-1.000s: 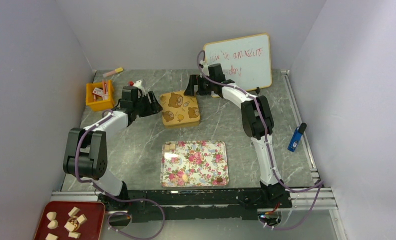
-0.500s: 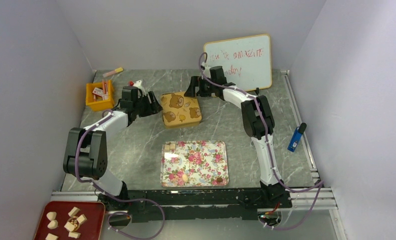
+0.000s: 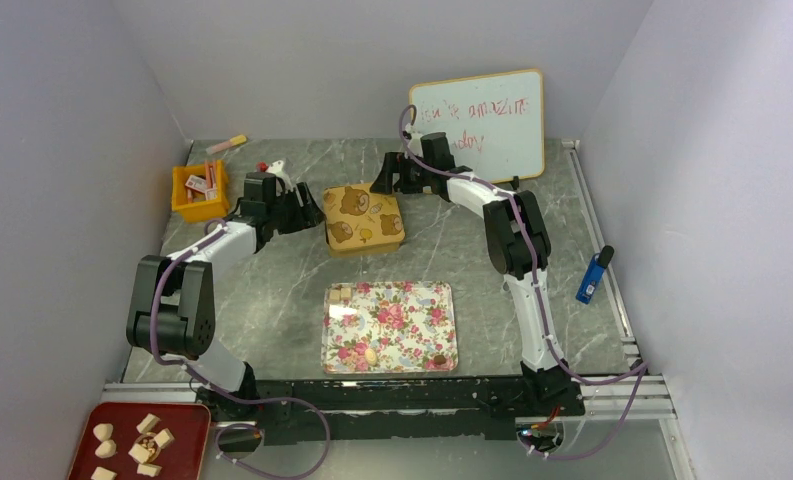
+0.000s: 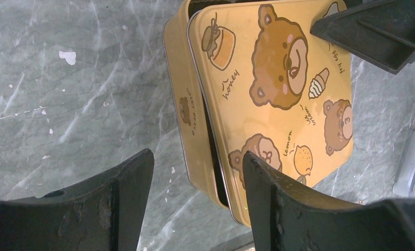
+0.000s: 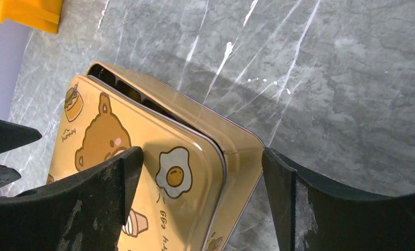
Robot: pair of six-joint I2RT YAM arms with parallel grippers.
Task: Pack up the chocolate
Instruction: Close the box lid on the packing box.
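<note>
Bear tin (image 3: 363,218), lid (image 4: 278,78) askew.
Left gripper (image 4: 197,162) and right gripper (image 5: 202,154) both open, straddling opposite sides.

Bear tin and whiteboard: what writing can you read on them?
"honey": tin lid, beside the jar.
"lemon": lid, beside the lemon.
"fry egg": lid, beside the fried egg.
Beside the ice-cream cone: too small.
Tin wall: small print, perhaps "sweet bear".
Whiteboard: red handwriting, perhaps "amazing"; rest too blurred.

I see a grey marbled tabletop (image 3: 272,290) carrying a yellow bear-print metal tin (image 3: 363,218) mid-back with its lid askew, a rectangular floral tray (image 3: 454,330) near the front edge, an orange plastic bin (image 3: 182,205) back left, a small blue object (image 3: 593,275) far right, and a white-faced board (image 3: 477,120) propped at the back.
</note>
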